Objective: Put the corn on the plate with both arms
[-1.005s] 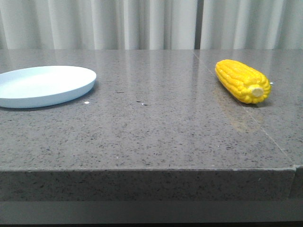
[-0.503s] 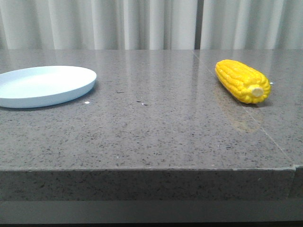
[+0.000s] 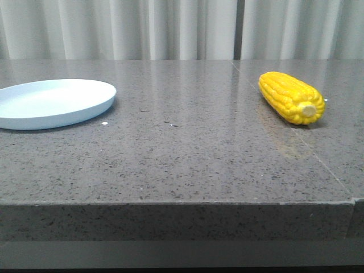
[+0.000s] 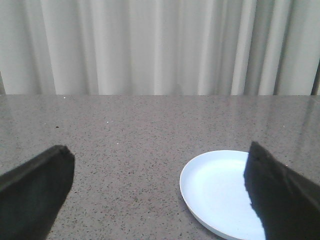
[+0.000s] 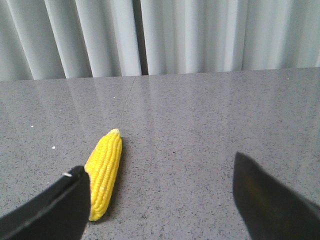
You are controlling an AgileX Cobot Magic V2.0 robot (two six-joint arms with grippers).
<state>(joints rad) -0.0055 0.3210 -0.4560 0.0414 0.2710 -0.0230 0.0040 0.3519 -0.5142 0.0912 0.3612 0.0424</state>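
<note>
one corn (image 5: 104, 172) beside open right gripper (image 5: 160, 210)

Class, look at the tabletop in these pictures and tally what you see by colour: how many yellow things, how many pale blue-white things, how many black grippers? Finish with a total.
Yellow: 1, the corn
Pale blue-white: 1, the plate
Black: 2, the left gripper and the right gripper, both open, seen only in the wrist views
Total: 4

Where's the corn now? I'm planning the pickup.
In the front view the corn lies on the right of the grey table, far from the plate at left.
</note>
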